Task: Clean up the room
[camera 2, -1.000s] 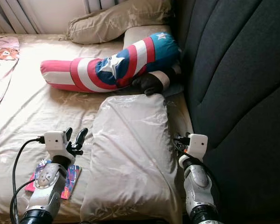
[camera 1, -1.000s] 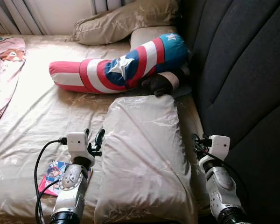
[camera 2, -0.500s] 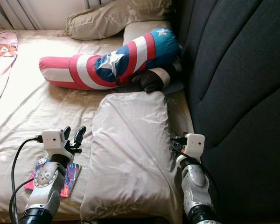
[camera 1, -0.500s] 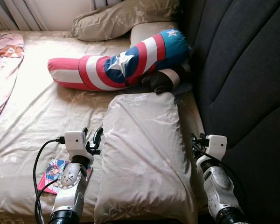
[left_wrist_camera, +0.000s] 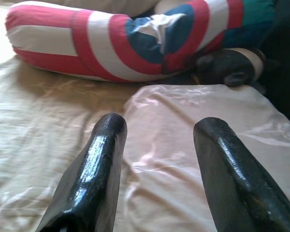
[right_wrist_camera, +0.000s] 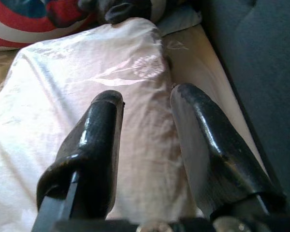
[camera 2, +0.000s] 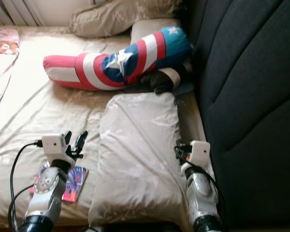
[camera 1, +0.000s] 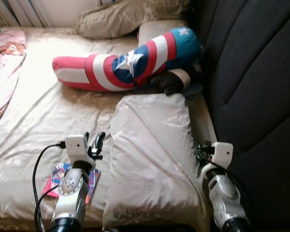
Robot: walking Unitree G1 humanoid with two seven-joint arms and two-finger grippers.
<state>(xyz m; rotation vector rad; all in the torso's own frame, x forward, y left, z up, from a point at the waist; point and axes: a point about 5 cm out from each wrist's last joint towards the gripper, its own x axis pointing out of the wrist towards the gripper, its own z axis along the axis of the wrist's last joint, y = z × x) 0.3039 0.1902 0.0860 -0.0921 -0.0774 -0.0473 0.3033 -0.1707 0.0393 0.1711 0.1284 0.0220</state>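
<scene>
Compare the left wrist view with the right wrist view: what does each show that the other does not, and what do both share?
Left wrist view alone: the open left gripper over the bed sheet, plus the star on the striped bolster. Right wrist view alone: the open right gripper beside the dark headboard. Both share the pale pillow, the bolster and the dark plush toy behind it.

Bright daylight from the far-left curtains (camera 1: 19,12), washing out the sheet (camera 1: 34,104). Glare on the satin pillow (right_wrist_camera: 77,96). Dim, shadowed headboard (camera 1: 261,72). Slight softness throughout.
</scene>
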